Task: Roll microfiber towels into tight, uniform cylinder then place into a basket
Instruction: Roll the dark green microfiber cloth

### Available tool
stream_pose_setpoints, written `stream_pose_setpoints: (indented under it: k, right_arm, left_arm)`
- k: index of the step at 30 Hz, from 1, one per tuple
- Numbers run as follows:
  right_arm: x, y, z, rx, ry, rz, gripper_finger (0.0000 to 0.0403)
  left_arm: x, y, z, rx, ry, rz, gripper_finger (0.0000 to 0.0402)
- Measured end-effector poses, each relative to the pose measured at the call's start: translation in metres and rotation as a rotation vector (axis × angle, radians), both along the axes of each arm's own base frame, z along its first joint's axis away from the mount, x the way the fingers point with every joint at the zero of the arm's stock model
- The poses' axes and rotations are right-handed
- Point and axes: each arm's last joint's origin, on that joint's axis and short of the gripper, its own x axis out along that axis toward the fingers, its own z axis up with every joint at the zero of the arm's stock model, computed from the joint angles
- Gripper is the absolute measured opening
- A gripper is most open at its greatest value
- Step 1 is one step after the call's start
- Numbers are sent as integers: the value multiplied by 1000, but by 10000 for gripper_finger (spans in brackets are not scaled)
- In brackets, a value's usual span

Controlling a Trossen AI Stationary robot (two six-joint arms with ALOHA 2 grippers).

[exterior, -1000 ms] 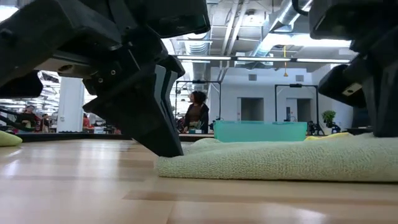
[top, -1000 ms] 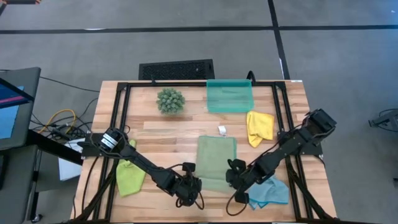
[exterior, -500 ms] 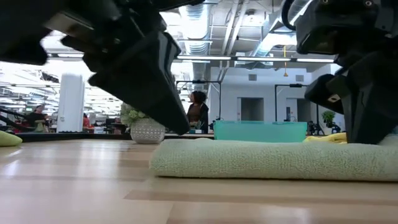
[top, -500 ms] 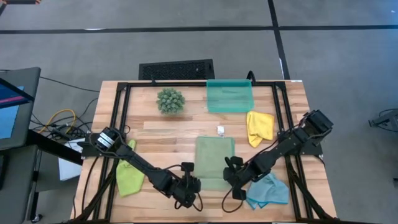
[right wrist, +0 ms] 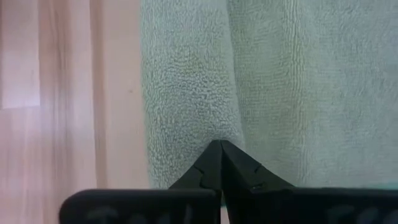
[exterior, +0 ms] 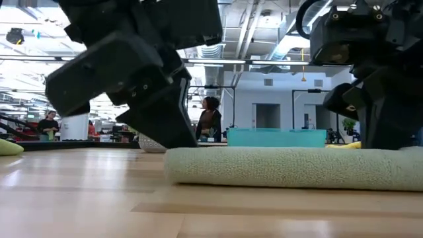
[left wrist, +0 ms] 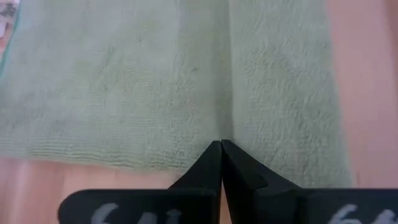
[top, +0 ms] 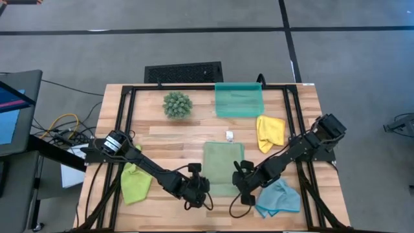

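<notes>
A sage green towel (top: pixel 224 165) lies flat on the table's middle, and its near edge is turned over into a low roll (exterior: pixel 284 166). My left gripper (top: pixel 203 189), shut, stands at the roll's left end. My right gripper (top: pixel 240 184), shut, stands at its right end. Both slant down onto the cloth. A lime green towel (top: pixel 134 183) lies crumpled at the near left, a yellow towel (top: pixel 270 131) at the right, and a light blue towel (top: pixel 279 197) at the near right. The teal basket (top: pixel 239 100) stands at the far edge. My left gripper sets its shut fingertips (left wrist: pixel 219 155) on the sage towel at the crease (left wrist: pixel 227 118) between roll and flat cloth, near the towel's left edge. It slants down from the near left. Whether any cloth is caught between the tips, I cannot tell. My right gripper sets its shut fingertips (right wrist: pixel 221 155) on the rolled near edge (right wrist: pixel 186 106) close to the towel's right edge, slanting down from the near right. The cloth puckers in around the tips. The towel lies on the table.
A spiky green plant ball (top: pixel 177 104) stands at the far left and a black grille (top: pixel 184 71) lies beyond the table. A small white piece (top: pixel 230 135) sits just beyond the sage towel. Black frame rails (top: pixel 127 123) run along the table's sides.
Both grippers have crept toward the far edge, and the left one has tipped. The sage towel's near edge has turned over further, from a flat fold into a rounder, thicker roll. Its far part has stayed flat in place.
</notes>
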Motion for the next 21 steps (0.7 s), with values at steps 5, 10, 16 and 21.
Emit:
stream_pose_setpoints:
  k: [5,10,16,21]
  right_arm:
    - [-4,6,0,24,11,-35,28]
    - [-7,10,0,30,18,-34,26]
    - [-7,10,0,31,22,-41,20]
    - [-7,10,0,24,19,-29,24]
  left_arm:
    - [2,-1,4,51,-29,4,0]
    - [4,-7,12,63,-44,-18,0]
    - [5,-16,20,31,-68,-42,0]
    - [5,-11,14,-11,-42,-50,0]
